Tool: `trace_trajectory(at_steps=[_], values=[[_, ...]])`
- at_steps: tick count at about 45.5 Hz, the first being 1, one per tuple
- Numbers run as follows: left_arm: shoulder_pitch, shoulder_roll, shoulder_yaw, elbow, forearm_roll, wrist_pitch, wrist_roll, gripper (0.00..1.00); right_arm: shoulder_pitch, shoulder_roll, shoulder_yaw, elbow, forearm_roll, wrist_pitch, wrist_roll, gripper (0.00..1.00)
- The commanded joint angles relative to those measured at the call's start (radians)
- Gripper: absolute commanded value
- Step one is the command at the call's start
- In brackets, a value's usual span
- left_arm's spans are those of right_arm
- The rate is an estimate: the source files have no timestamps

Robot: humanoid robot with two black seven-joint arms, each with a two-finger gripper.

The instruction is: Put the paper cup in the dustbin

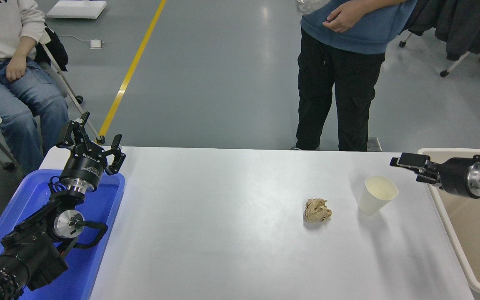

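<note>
The white paper cup (pixel 376 195) stands upright with its mouth open on the white table (pixel 223 233), at the right. The beige dustbin (pixel 448 151) sits off the table's right edge, and only its left part shows. My right gripper (pixel 406 166) is open and empty. It hovers level over the dustbin's far left corner, pointing left, a short way right of and above the cup, and does not touch it. My left gripper (pixel 96 133) is open and parked at the lower left over the blue tray.
A crumpled tan paper ball (pixel 317 210) lies on the table just left of the cup. A blue tray (pixel 102 200) sits at the table's left edge. One person stands at the far side (pixel 340 83). Another sits at the far left (pixel 11 83).
</note>
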Motion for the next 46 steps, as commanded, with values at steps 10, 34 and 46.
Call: trace_trajectory(at_steps=[10, 34, 46], values=[[0.0, 0.0, 0.0, 0.0, 0.001, 0.001, 0.0, 1.0, 0.027, 0.124, -0.097, -0.102, -0.037, -0.01, 0.003, 1.0], [0.0, 0.0, 0.0, 0.0, 0.0, 0.001, 0.0, 1.0, 0.015, 0.253, -0.243, -0.28, -0.042, -0.079, 0.089, 1.0], [0.0, -0.001, 0.0, 0.0, 0.0, 0.001, 0.0, 1.0, -0.007, 0.296, -0.257, -0.346, -0.041, -0.102, 0.103, 1.0]])
